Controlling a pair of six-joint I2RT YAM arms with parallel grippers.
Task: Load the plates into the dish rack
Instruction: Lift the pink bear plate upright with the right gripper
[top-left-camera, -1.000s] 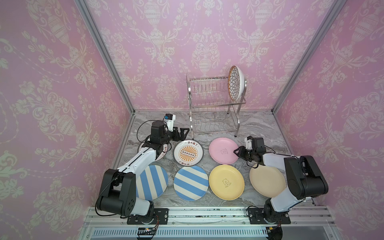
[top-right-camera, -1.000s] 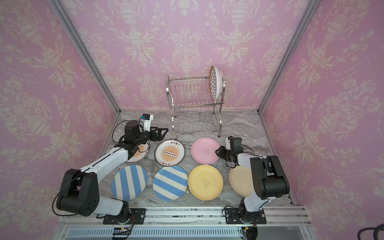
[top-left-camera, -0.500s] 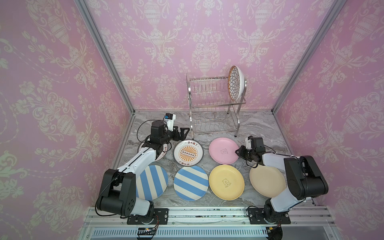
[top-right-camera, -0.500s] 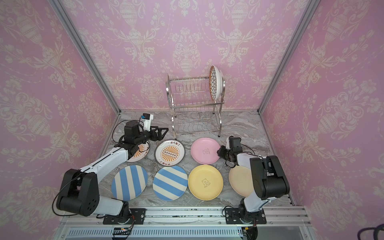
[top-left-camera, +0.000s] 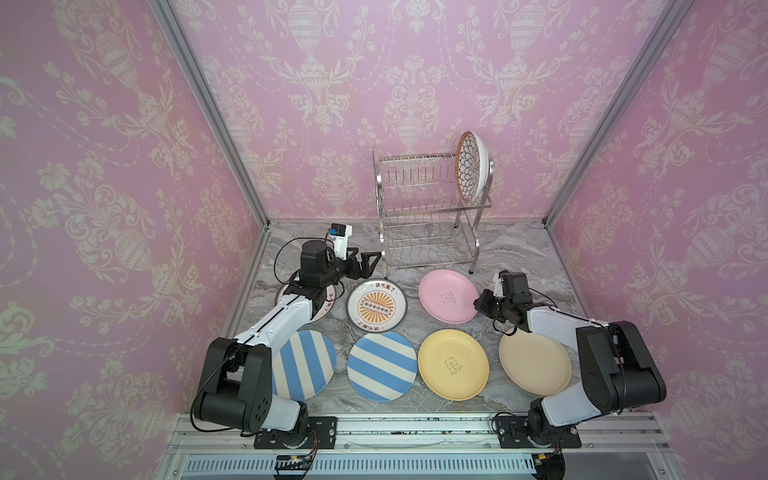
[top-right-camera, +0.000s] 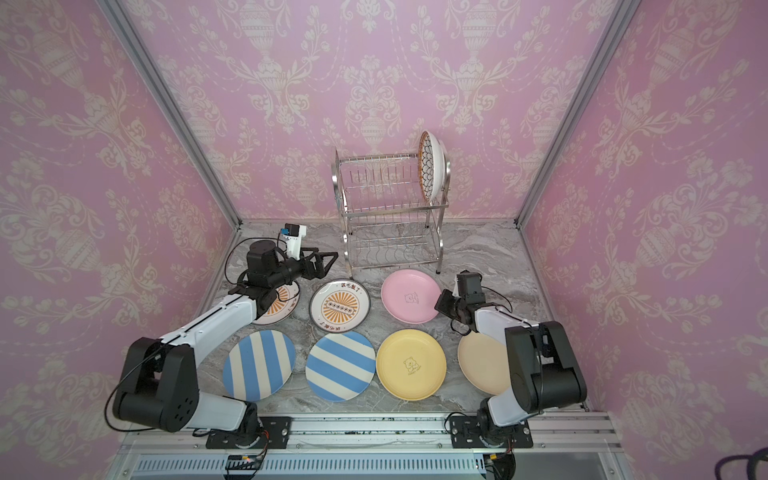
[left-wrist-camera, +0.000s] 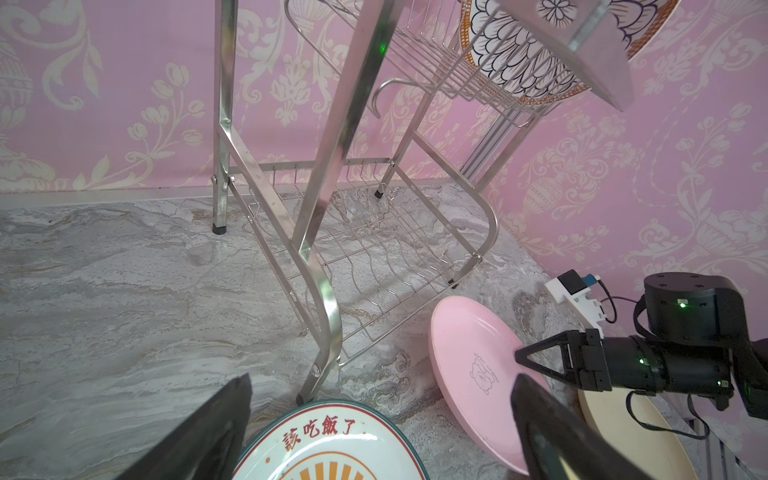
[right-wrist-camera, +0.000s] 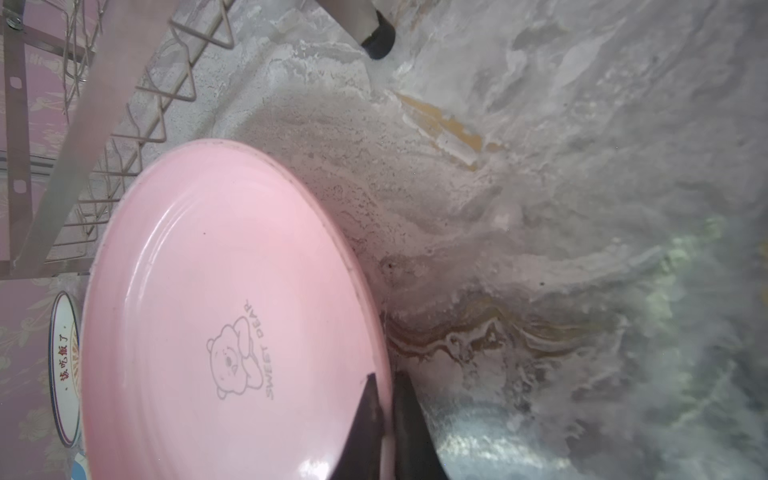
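Note:
The pink plate (top-left-camera: 446, 301) (top-right-camera: 409, 301) is just being raised off the marble table in front of the dish rack (top-left-camera: 428, 216) (top-right-camera: 390, 216). My right gripper (top-left-camera: 478, 305) (right-wrist-camera: 384, 386) is shut on its right rim, one finger over and one under the edge, as the left wrist view also shows on the pink plate (left-wrist-camera: 473, 374). My left gripper (top-left-camera: 372, 262) (left-wrist-camera: 380, 380) hovers open and empty above the far edge of a sunburst plate (top-left-camera: 376, 305) (left-wrist-camera: 328, 449), beside the rack's left foot. A dark scale-patterned plate (top-left-camera: 471, 168) stands in the rack's upper tier at its right end.
A second sunburst plate (top-right-camera: 282, 303) lies partly under my left arm. Two blue-striped plates (top-left-camera: 305, 361) (top-left-camera: 382, 365), a yellow plate (top-left-camera: 453, 363) and a beige plate (top-left-camera: 534, 363) lie along the front. Pink walls close in the table on three sides.
My right gripper's jaws have closed onto the pink plate's right rim. The left arm and the other plates have stayed where they were.

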